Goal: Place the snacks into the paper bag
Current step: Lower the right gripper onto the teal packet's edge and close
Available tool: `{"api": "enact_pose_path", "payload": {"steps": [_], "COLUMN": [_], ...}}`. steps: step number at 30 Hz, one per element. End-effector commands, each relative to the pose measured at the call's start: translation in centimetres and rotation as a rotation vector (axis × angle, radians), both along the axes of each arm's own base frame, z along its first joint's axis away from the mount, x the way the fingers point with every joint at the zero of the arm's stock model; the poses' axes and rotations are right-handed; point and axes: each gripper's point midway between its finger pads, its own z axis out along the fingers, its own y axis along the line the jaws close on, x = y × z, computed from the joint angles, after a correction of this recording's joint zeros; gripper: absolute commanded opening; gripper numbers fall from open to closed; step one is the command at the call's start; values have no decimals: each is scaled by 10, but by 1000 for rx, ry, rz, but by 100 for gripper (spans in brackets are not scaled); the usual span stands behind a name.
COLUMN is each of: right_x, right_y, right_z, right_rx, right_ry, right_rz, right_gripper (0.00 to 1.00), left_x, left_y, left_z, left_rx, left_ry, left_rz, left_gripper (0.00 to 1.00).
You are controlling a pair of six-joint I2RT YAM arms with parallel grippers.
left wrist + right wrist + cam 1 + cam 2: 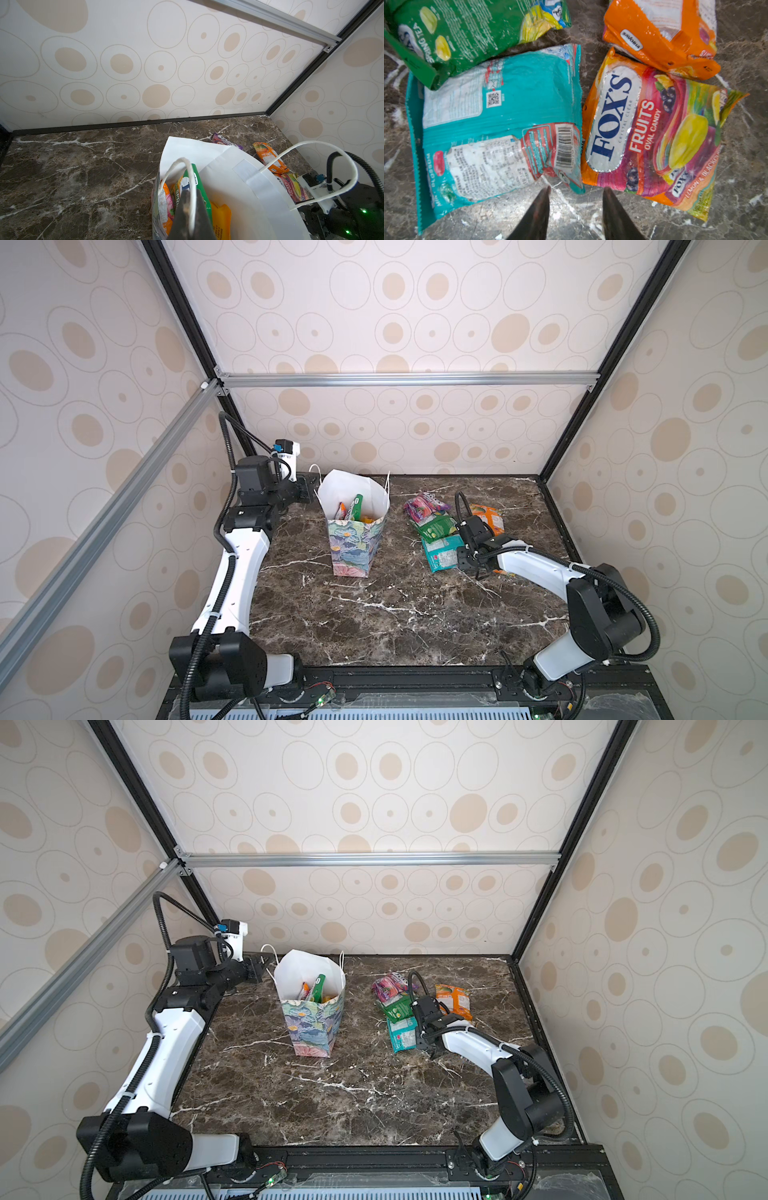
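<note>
The paper bag [353,543] stands upright at the table's back left, its white inside [228,187] showing. Inside it are snacks, among them a green packet [356,506] and a yellow one [222,218]. My left gripper [191,207] is shut on the bag's near cord handle [187,166]. To the right lie a pink-purple packet [422,504], a green one [467,31], a teal one [500,124], an orange one [660,35] and a FOX'S fruits packet [654,135]. My right gripper [577,188] hangs open just off the near edges of the teal and fruits packets, holding nothing.
The dark marble table [395,614] is boxed in by patterned walls at the back and both sides. A black rail [415,676] with both arm bases runs along the front edge. The bag's far handle [332,166] loops in front of my right arm.
</note>
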Motion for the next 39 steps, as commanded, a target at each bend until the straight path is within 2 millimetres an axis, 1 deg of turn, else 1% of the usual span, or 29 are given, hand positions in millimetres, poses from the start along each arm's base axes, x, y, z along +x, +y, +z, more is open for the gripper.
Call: {"api": "enact_pose_path", "payload": {"steps": [1, 8, 15, 22, 25, 29, 32, 35, 37, 39], "right_x": [5, 7, 10, 12, 13, 14, 14, 13, 13, 12], "right_y": [1, -4, -4, 2, 2, 3, 4, 3, 2, 2], "right_z": [0, -11, -19, -28, -33, -35, -33, -32, -30, -29], "right_rx": [7, 10, 14, 37, 33, 36, 43, 41, 39, 40], "right_ry": [1, 19, 31, 42, 52, 54, 49, 41, 39, 36], "right_rz": [0, -19, -24, -16, -15, -17, -12, -14, -14, -14], "right_gripper": [43, 41, 38, 37, 34, 27, 19, 6, 1, 0], "left_x": [0, 0, 1, 1, 1, 0, 1, 1, 1, 1], "left_y": [0, -1, -2, -3, -2, -2, -2, -2, -2, -2], "left_z": [24, 24, 23, 22, 23, 23, 22, 22, 22, 22], "left_rx": [6, 6, 3, 0, 1, 4, 6, 5, 5, 6], "left_ry": [-78, -78, -75, -72, -74, -74, -72, -72, -72, -71], "left_rz": [-11, -13, -19, -22, -20, -21, -19, -20, -20, -21], "left_gripper": [4, 3, 2, 2, 2, 2, 1, 1, 1, 1]}}
